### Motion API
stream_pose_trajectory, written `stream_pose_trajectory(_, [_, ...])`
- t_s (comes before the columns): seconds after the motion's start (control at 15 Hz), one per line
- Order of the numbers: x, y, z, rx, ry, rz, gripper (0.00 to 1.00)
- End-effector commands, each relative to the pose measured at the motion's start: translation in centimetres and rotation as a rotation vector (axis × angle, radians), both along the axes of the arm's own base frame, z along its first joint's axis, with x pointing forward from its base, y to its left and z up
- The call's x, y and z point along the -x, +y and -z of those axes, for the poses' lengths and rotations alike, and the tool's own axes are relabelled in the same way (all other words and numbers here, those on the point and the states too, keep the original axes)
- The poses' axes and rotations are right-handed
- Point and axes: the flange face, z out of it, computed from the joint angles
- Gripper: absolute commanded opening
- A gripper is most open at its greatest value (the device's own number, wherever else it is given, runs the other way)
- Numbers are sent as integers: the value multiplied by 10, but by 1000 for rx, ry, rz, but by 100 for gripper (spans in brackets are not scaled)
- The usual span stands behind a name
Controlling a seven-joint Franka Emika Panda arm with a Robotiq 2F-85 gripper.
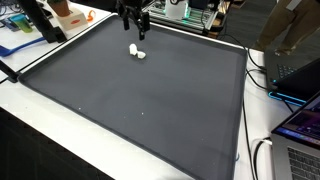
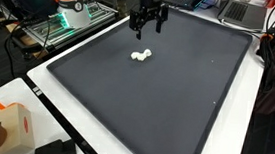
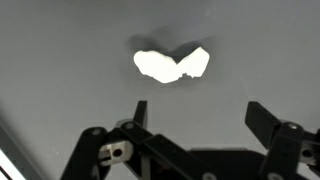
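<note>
A small white crumpled object point(image 1: 138, 51) point(image 2: 141, 55) lies on the dark grey mat point(image 1: 150, 100) point(image 2: 166, 90). In the wrist view it shows as a bright white lump point(image 3: 172, 65) ahead of the fingers. My black gripper point(image 1: 133, 27) point(image 2: 148, 26) point(image 3: 198, 112) hangs above the mat's far part, a little beyond the white object. Its jaws stand wide apart, open, with nothing between them. The left fingertip point(image 3: 139, 108) and right fingertip point(image 3: 262, 120) both show bare against the mat.
A white table border point(image 1: 262, 110) frames the mat. Laptops point(image 1: 300, 80) and cables sit at one side. A green-lit device point(image 2: 62, 25) and a small box point(image 2: 8, 126) with a plant stand at other edges. Orange and blue items point(image 1: 70, 15) lie at a far corner.
</note>
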Motion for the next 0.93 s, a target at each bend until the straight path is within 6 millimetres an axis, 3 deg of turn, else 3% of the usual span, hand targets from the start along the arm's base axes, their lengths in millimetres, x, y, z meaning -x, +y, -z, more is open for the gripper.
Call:
stream_pose_trajectory(0.0, [-13,3,-9,-83,135,-38,100])
stream_pose_trajectory(0.27, [-29,-8,-15,-121,222,-129,100])
stream_pose_trajectory(0.53, [-46,-19,-5,-105,221,-137,100])
stream_pose_trajectory(0.87, [-70,-19,8,-110,244,-118,100])
